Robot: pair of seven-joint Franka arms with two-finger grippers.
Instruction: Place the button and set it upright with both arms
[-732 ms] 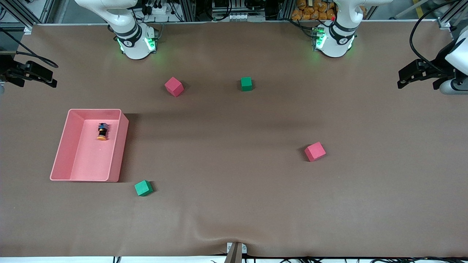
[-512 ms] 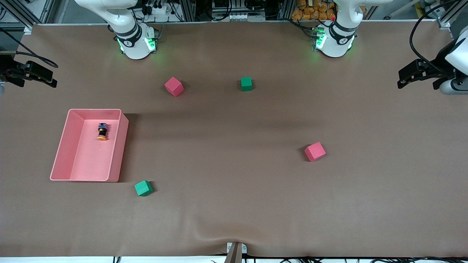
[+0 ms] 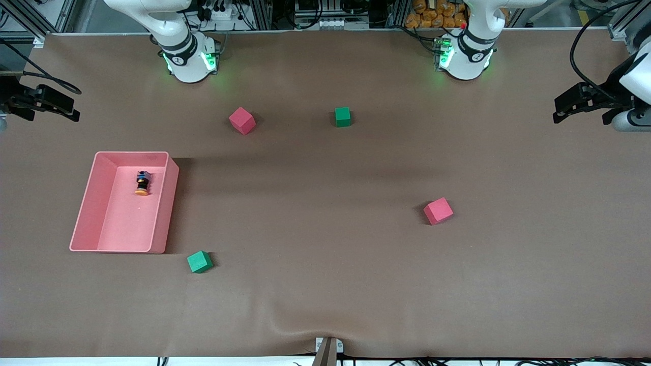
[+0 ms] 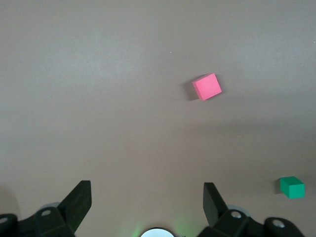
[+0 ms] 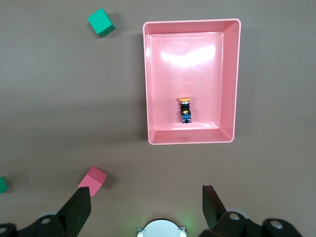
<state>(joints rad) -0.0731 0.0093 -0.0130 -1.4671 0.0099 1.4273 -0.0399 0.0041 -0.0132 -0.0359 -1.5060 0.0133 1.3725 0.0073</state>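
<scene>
The button [image 3: 142, 183] lies on its side in the pink tray [image 3: 89, 203], near the tray's end farther from the front camera. Its orange cap points toward that camera and its dark body away. The right wrist view looks straight down on the button [image 5: 185, 109] and the tray [image 5: 232, 74]. My right gripper [image 5: 147, 200] hangs open and empty high over the table by its own base. My left gripper [image 4: 147, 197] is likewise open and empty, high over bare table near its base. Both grippers show in the front view.
Two pink cubes [image 3: 242, 120] [image 3: 438, 211] and two green cubes [image 3: 342, 116] [image 3: 199, 262] are scattered on the brown table. My black grippers hang over both ends of the table.
</scene>
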